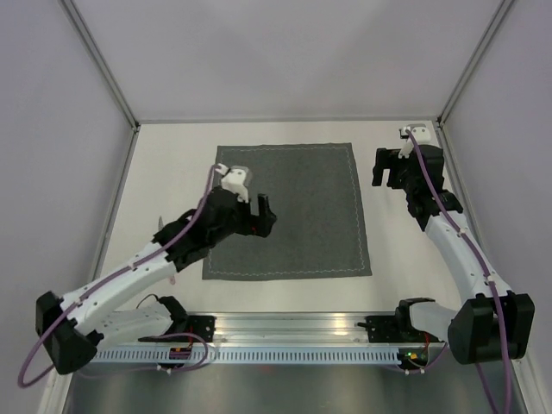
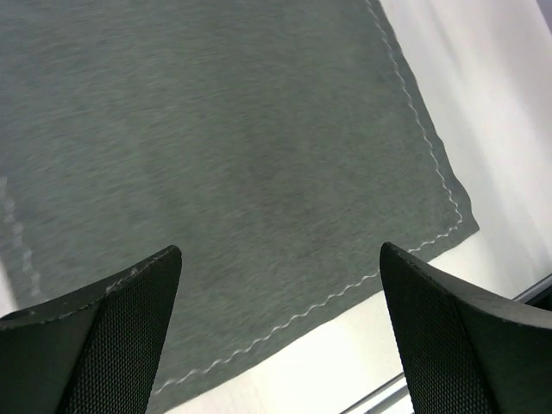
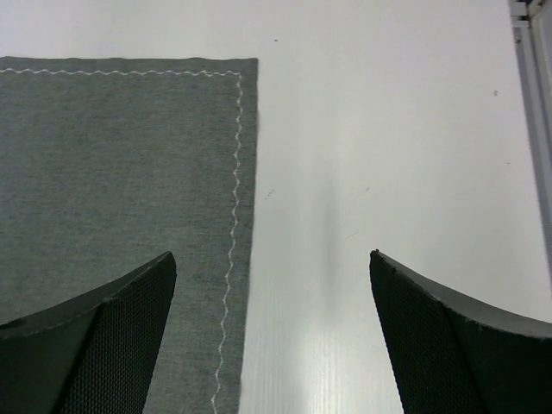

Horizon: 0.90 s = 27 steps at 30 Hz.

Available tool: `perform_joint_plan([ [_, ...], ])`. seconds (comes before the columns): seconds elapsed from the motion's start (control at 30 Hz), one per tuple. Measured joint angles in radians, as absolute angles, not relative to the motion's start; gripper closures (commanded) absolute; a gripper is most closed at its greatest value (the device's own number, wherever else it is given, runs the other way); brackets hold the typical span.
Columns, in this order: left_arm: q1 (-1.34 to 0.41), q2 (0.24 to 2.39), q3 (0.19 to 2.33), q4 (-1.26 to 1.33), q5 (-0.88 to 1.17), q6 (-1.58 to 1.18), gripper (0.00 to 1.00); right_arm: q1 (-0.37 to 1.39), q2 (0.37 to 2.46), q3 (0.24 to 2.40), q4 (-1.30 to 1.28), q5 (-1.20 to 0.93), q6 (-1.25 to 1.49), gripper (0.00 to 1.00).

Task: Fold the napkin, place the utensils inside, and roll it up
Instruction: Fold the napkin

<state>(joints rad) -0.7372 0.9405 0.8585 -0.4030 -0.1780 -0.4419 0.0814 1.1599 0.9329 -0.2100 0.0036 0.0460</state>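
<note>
The dark grey napkin (image 1: 293, 211) lies flat and unfolded in the middle of the white table, with a pale stitched line near its edges. My left gripper (image 1: 263, 214) hovers over the napkin's left half, open and empty. In the left wrist view the napkin (image 2: 224, 147) fills the frame, with a near corner (image 2: 461, 220) at the right, beyond the open gripper (image 2: 278, 250). My right gripper (image 1: 385, 168) is open and empty, just right of the napkin's right edge. In the right wrist view it (image 3: 272, 254) is over bare table beside the napkin's edge (image 3: 246, 172). No pink utensil shows clearly.
A metal rail (image 1: 293, 328) carrying both arm bases runs along the table's near edge. White walls with grey corner posts (image 1: 103, 69) enclose the table on the left, back and right. A strip of frame (image 3: 536, 86) shows at the right of the right wrist view.
</note>
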Motion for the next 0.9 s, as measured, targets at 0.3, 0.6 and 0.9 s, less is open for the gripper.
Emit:
perform_joint_plan([
  [0.3,-1.100,1.462,1.030,-0.150,-0.373,-0.426,0.05,0.070,1.259,0.969,-0.211,0.109,0.035,0.02],
  [0.6,-1.268,1.868,1.248,-0.015,-0.417,-0.359,0.12,0.025,1.298,0.982,-0.234,0.114,0.034,0.02],
  [0.9,-1.345,2.038,1.366,0.062,-0.409,-0.308,0.25,0.012,1.314,0.985,-0.245,0.114,0.034,0.02],
])
